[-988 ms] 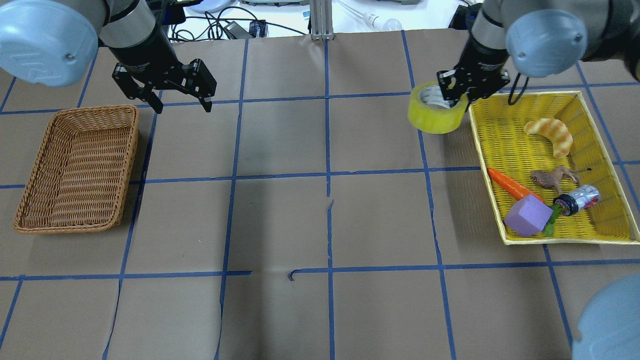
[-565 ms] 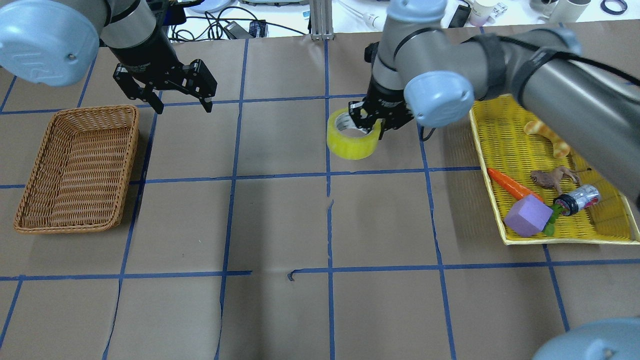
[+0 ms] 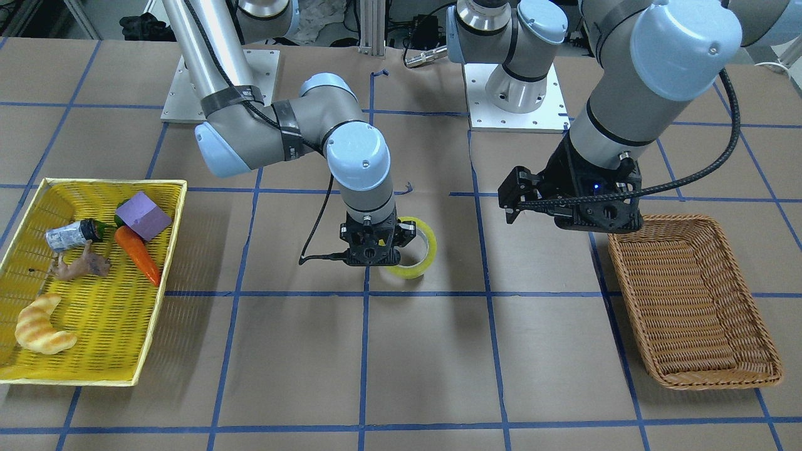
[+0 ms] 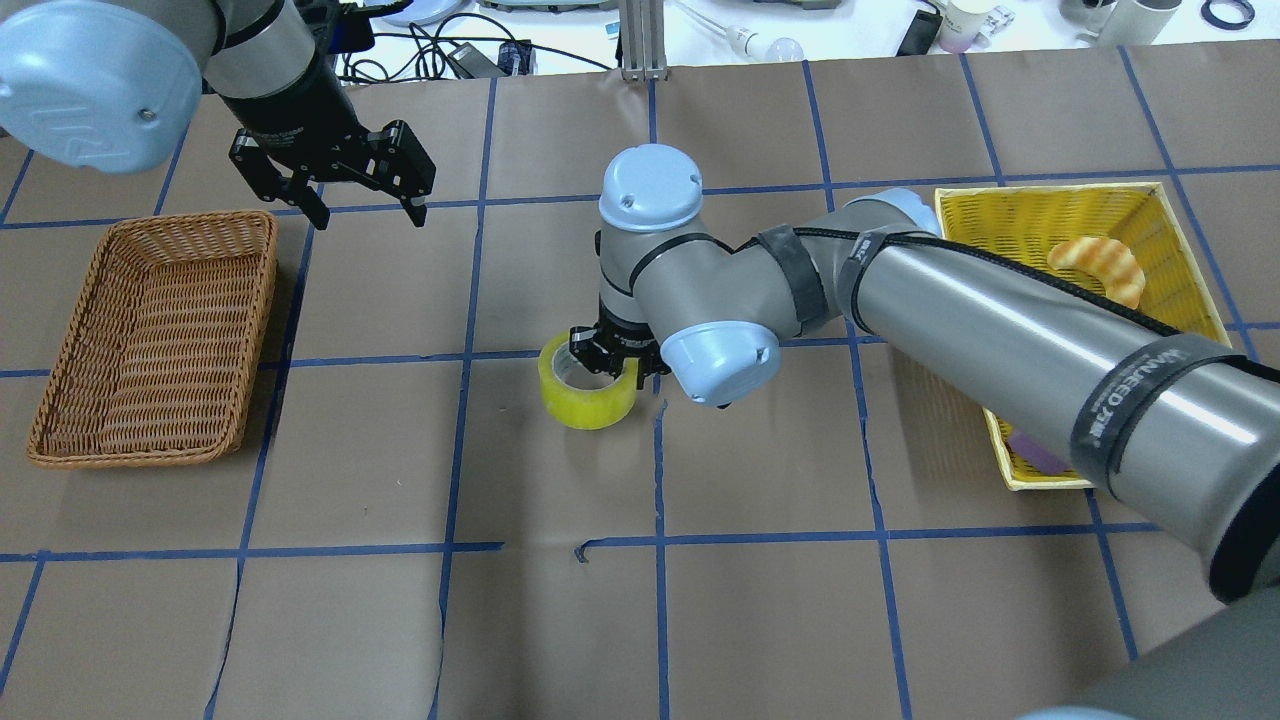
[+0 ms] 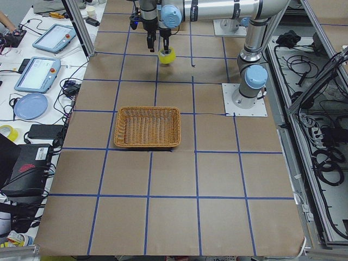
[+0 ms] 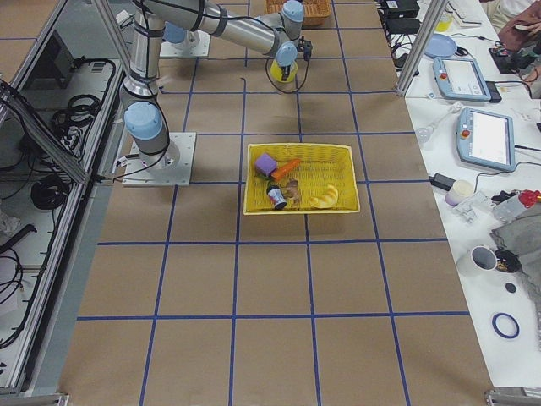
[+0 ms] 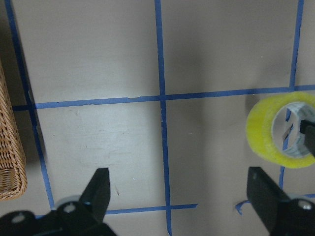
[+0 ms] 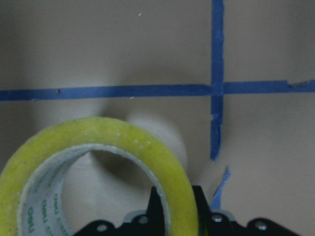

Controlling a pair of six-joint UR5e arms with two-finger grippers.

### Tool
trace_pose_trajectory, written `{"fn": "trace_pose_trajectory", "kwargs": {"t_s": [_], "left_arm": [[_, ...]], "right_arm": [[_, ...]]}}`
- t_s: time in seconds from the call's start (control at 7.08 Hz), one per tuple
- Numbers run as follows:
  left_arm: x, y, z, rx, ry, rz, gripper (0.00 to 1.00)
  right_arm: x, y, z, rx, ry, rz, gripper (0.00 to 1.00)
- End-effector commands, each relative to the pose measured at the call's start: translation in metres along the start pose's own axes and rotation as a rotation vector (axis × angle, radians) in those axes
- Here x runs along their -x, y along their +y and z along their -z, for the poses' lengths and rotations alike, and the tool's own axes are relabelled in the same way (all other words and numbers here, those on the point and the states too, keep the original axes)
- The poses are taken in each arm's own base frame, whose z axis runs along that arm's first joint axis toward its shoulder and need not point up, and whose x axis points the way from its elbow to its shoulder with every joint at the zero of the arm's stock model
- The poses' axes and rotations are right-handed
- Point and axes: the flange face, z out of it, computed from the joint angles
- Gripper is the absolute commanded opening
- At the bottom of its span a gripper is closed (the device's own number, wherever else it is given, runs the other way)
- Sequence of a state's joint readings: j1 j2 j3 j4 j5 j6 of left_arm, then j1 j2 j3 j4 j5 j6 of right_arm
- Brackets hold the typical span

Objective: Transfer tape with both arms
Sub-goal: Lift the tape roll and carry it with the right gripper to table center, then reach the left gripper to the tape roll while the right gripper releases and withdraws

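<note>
Well apart from the wicker basket (image 4: 150, 330), right end effector (image 4: 605, 362): clamped on the tape (image 4: 585, 405) wall, one finger through the core, which leaves the far rim free for a second grip.
Tape: tilted, low over the tabletop (image 4: 780, 620); contact unclear.
Left end effector (image 4: 368, 215): fingers apart, empty, hovering just beyond the wicker basket, probably waiting to receive.
Tabletop: brown paper with blue grid lines (image 4: 661, 620).
Room: cables (image 4: 440, 50) and tablets (image 5: 38, 73) lie off the tabletop's edge.

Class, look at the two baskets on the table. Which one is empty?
The brown wicker basket, on the robot's left side, is empty. The yellow basket holds a croissant, a carrot and other small items.
</note>
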State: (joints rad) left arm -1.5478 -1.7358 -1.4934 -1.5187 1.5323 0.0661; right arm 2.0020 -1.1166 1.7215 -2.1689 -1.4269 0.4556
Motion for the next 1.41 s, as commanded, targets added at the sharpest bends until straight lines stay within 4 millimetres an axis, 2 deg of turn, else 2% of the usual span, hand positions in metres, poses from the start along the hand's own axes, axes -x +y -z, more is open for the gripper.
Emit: {"fn": "trace_pose_trajectory", "kwargs": {"t_s": [0.0,0.14,0.28,0.42,0.71,0.85,0.99,1.13,1.27], "left_arm": [[0.000,-0.002,-0.002,0.003,0.002,0.002,1.00],[0.000,-0.002,-0.004,0.007,0.002,0.000,1.00],[0.000,-0.002,-0.005,0.009,0.002,0.004,1.00],[-0.006,0.003,-0.017,0.032,0.006,0.006,1.00],[-0.038,0.017,-0.065,0.078,0.149,0.027,1.00],[-0.063,0.030,-0.103,0.095,0.156,0.029,1.00],[-0.080,0.041,-0.141,0.093,0.152,0.030,1.00],[-0.083,0.048,-0.174,0.102,0.146,0.020,1.00],[-0.082,0.052,-0.201,0.136,0.141,0.026,1.00]], "right_arm": [[0.010,0.005,-0.002,-0.012,-0.008,0.005,0.89],[0.002,-0.007,0.011,-0.036,-0.015,-0.002,1.00],[-0.019,-0.025,0.046,-0.090,-0.006,0.016,1.00],[-0.068,-0.045,0.073,-0.062,0.027,-0.008,1.00],[-0.171,-0.069,0.128,-0.026,0.061,0.022,1.00],[-0.226,-0.078,0.156,-0.010,0.103,0.006,1.00],[-0.257,-0.075,0.186,0.051,0.104,-0.030,1.00],[-0.267,-0.066,0.220,0.074,0.137,-0.040,1.00],[-0.269,-0.057,0.245,0.076,0.180,-0.042,1.00]]}}
